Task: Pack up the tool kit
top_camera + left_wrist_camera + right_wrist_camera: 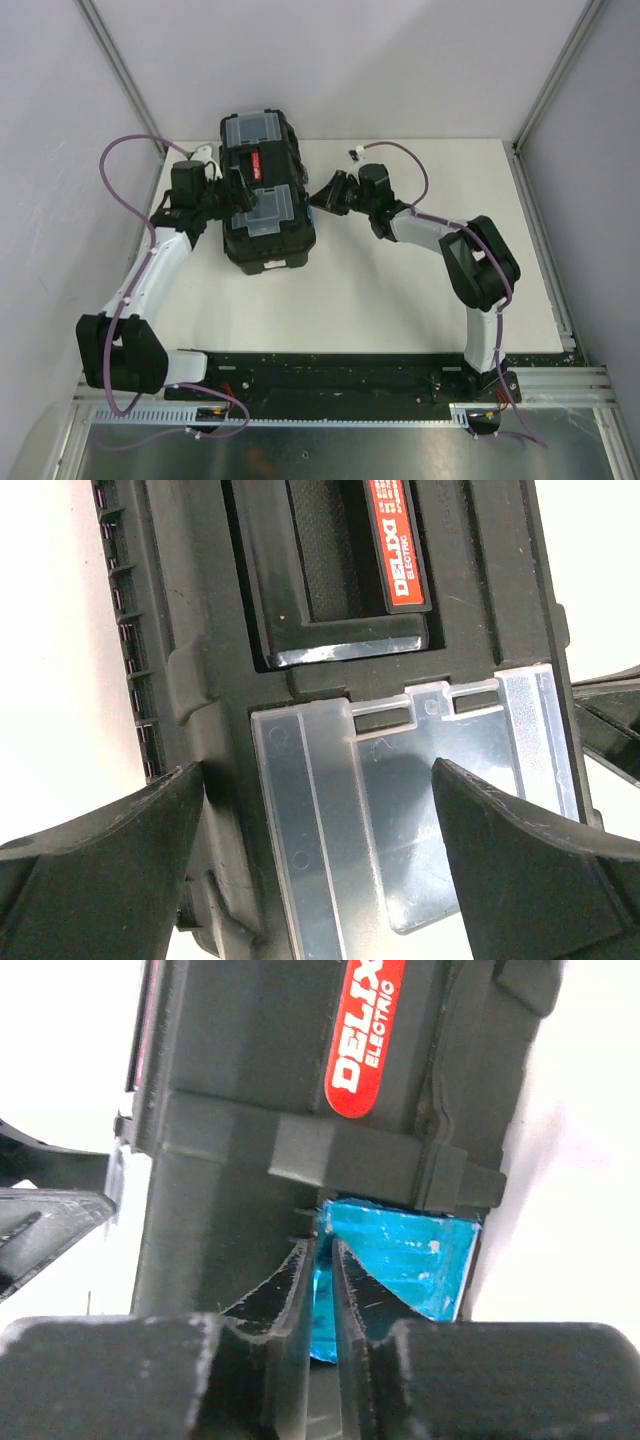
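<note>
The tool kit [268, 243], a black box with two clear lid compartments [251, 128] and a red-marked handle [257, 165], stands closed on the white table at the back left. My left gripper [228, 196] is open at the box's left side. Its fingers [100, 870] straddle the box's top left edge, one of them over the near clear lid [330, 820]. My right gripper [318, 197] is at the box's right side. In the right wrist view its jaws [322, 1255] are pinched on the left edge of the blue latch [415, 1250], below the red label [365, 1035].
Grey enclosure walls [60, 120] stand close behind and to both sides of the table [400, 300]. A small cable connector [355, 153] lies behind the right gripper. Purple cables [125, 160] loop off both arms.
</note>
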